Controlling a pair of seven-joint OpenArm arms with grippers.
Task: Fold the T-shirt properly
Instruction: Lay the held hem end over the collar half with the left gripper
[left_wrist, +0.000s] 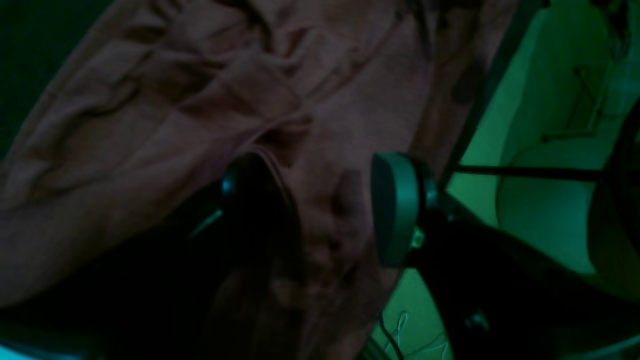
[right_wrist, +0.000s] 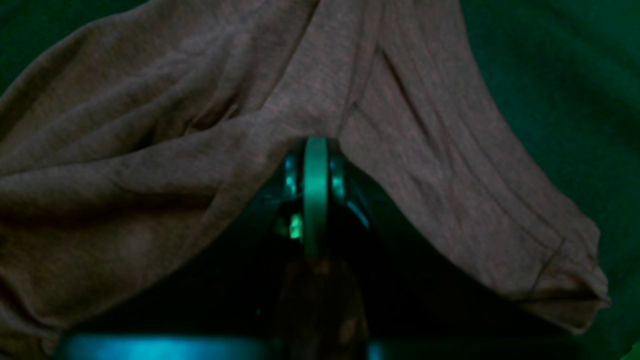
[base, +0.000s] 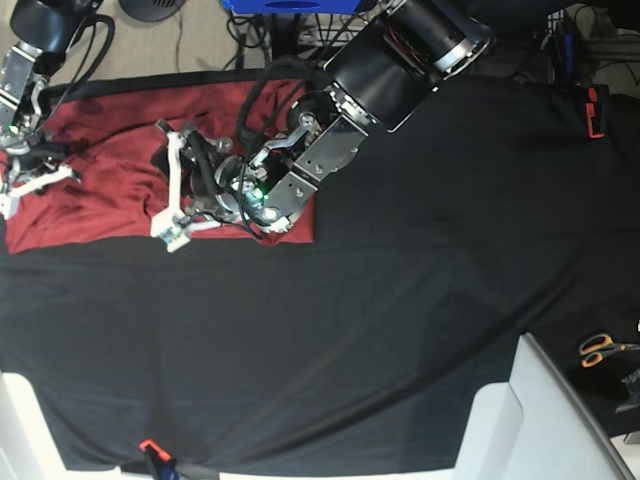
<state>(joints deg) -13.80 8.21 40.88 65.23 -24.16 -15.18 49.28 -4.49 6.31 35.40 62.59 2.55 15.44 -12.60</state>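
Base view: T-shirt (base: 110, 190) brick-red, rumpled, on black cloth (base: 400, 300). L jaws apart; R jaws clamped on fabric.

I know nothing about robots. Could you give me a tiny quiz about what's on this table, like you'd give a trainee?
1. True or false: the T-shirt lies in the middle of the black tablecloth.
2. In the base view, what lies near the right edge? A) scissors B) a cup C) a book
3. Which tool has its jaws pressed together on red cloth: the left tool or the right tool?

Key
1. False: in the base view it is at the cloth's far left corner.
2. A
3. The right tool; the left tool's jaws stand apart over the shirt.
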